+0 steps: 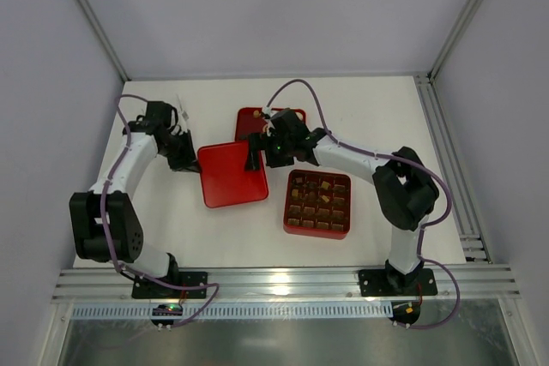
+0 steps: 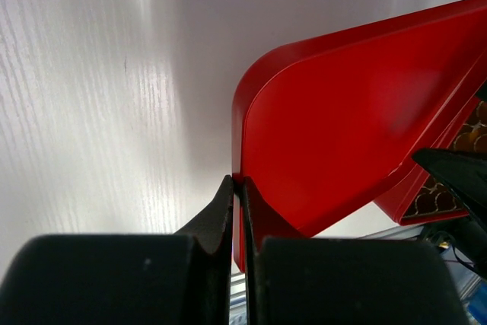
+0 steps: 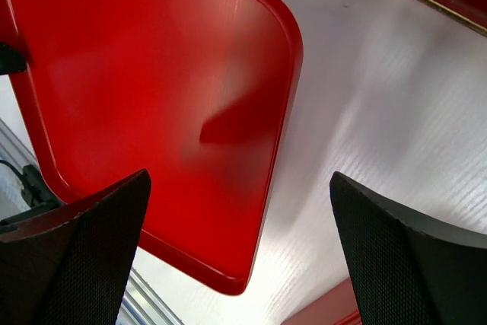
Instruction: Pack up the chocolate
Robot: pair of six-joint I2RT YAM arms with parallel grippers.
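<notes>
Chocolate [image 1: 309, 186] in gridded box [image 1: 316, 233], centre-right: probably lidding step. Pinched red lid [image 1: 230, 177] edge with left gripper [image 2: 237, 186]; right gripper [image 3: 240, 180] jaws spread astride opposite edge. Next likely needed: second grasp.

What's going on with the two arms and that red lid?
The left gripper is shut on one edge of the flat red lid, which looks tilted up off the table. The right gripper hovers open over the lid's other side, holding nothing. Beside the lid, the gridded red box has chocolate pieces in its cells and is not yet covered.
</notes>
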